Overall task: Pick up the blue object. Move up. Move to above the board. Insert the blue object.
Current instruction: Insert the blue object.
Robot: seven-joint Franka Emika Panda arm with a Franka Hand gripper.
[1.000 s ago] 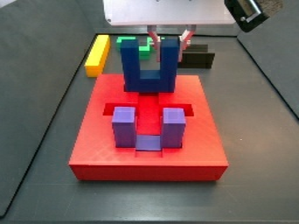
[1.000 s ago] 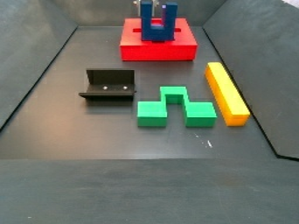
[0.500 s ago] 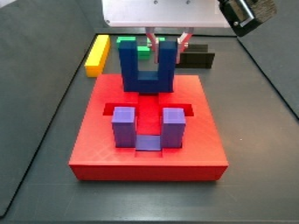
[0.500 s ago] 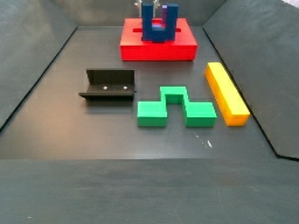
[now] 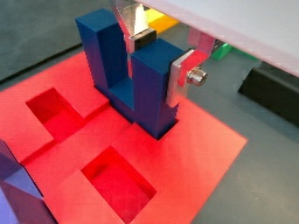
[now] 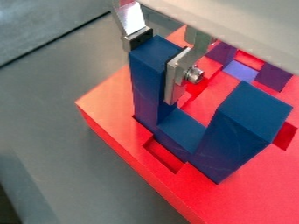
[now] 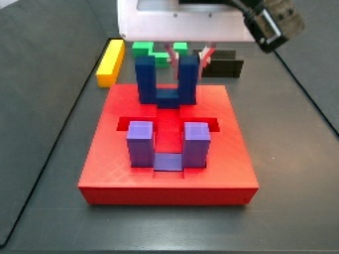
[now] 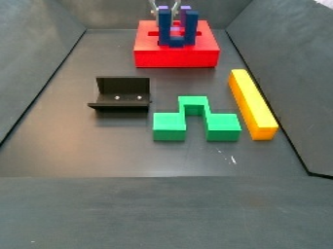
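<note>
The dark blue U-shaped blue object [image 7: 169, 79] stands upright at the far end of the red board [image 7: 169, 171], its base down in a recess there. My gripper [image 7: 189, 50] is shut on one of its prongs from above. Both wrist views show the silver fingers [image 5: 184, 75] clamping that prong [image 6: 152, 87], with the gripper [image 5: 162, 59] [image 6: 158, 54] over the board [image 5: 198, 157] [image 6: 117, 114]. A side view shows the blue object [image 8: 176, 27] on the board [image 8: 176, 55]. A purple U-shaped block [image 7: 169, 145] sits in the board's near recesses.
On the floor lie a yellow bar [image 8: 254, 100], a green stepped block [image 8: 196, 119] and the fixture [image 8: 121, 95]. The black fixture [image 7: 227, 66] sits beyond the board. Two empty recesses [image 5: 117, 175] show in the board.
My gripper has moved down a little with the blue object, whose base now sits lower in the board.
</note>
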